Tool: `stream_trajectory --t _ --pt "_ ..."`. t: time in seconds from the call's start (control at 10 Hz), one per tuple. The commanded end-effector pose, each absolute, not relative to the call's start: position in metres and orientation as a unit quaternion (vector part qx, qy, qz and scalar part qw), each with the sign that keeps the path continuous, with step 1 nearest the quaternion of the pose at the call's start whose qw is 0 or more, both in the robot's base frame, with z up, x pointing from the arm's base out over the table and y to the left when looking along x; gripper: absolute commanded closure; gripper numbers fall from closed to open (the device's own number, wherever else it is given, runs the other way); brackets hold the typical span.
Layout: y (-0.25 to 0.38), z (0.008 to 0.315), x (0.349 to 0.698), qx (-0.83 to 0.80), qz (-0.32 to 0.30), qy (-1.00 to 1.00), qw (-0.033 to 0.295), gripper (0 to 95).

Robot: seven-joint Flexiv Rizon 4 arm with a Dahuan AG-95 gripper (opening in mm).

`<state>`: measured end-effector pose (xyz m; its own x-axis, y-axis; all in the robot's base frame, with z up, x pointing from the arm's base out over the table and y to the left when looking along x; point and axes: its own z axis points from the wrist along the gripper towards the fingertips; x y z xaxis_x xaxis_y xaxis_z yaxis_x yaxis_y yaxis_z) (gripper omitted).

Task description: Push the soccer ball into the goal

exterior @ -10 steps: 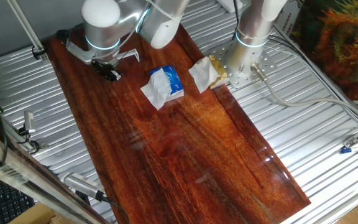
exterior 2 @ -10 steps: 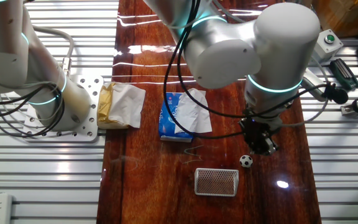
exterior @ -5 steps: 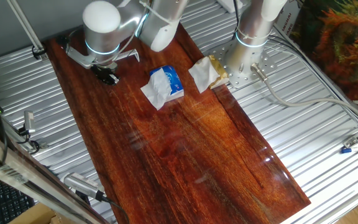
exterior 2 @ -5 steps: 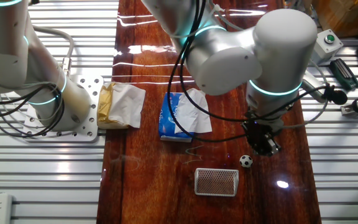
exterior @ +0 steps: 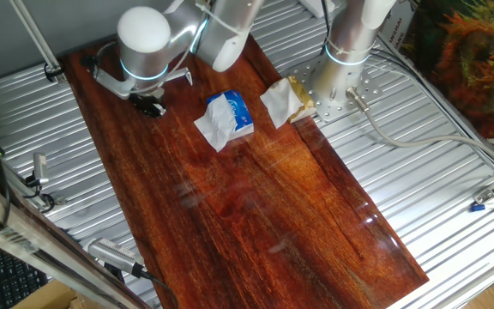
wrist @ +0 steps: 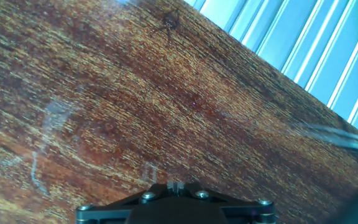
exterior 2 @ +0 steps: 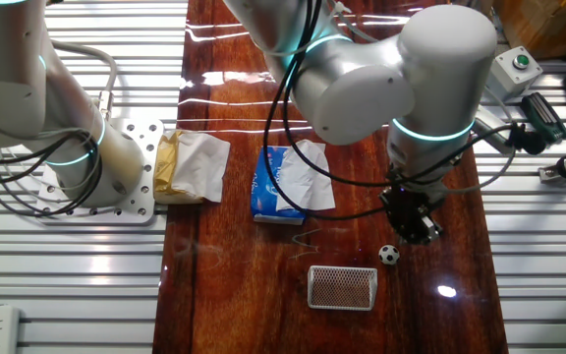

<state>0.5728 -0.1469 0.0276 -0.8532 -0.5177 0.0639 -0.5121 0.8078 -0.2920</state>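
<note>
The soccer ball (exterior 2: 389, 255) is a tiny white ball with black patches on the wooden tabletop. It lies just right of the goal (exterior 2: 342, 287), a small white-grey frame with a mesh back. My gripper (exterior 2: 416, 229) is shut and empty. It hangs low over the wood just above and right of the ball, a small gap away. In the one fixed view the gripper (exterior: 150, 106) is at the board's far left end, the ball is hidden, and a pale bar that seems to be the goal (exterior: 181, 77) peeks out beside the arm. The hand view shows my shut fingertips (wrist: 176, 185) over bare wood.
A blue packet with white tissue (exterior 2: 285, 183) lies mid-board, left of the gripper. Crumpled white-and-tan paper (exterior 2: 190, 167) lies by a second arm's base plate (exterior 2: 131, 167). Ribbed metal table (exterior 2: 57, 265) surrounds the wooden board (exterior 2: 263, 295). Its edge is near the gripper (wrist: 309, 56).
The arm's wrist has shifted slightly, and the gripper has stayed close above the ball. The ball and goal have not moved.
</note>
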Motion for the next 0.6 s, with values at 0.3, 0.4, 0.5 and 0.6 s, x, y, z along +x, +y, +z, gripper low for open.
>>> stream_trajectory --t 0.3,0.4,0.5,0.6 --pt "-0.149 0.023 0.557 -0.256 -0.14 0.956 -0.03 95.0" --pt "-0.15 0.022 0.554 -0.248 -0.134 0.959 -0.035 95.0" --pt "-0.15 0.021 0.551 -0.237 -0.125 0.963 -0.037 95.0" --pt "-0.15 0.021 0.55 -0.227 -0.114 0.966 -0.04 95.0"
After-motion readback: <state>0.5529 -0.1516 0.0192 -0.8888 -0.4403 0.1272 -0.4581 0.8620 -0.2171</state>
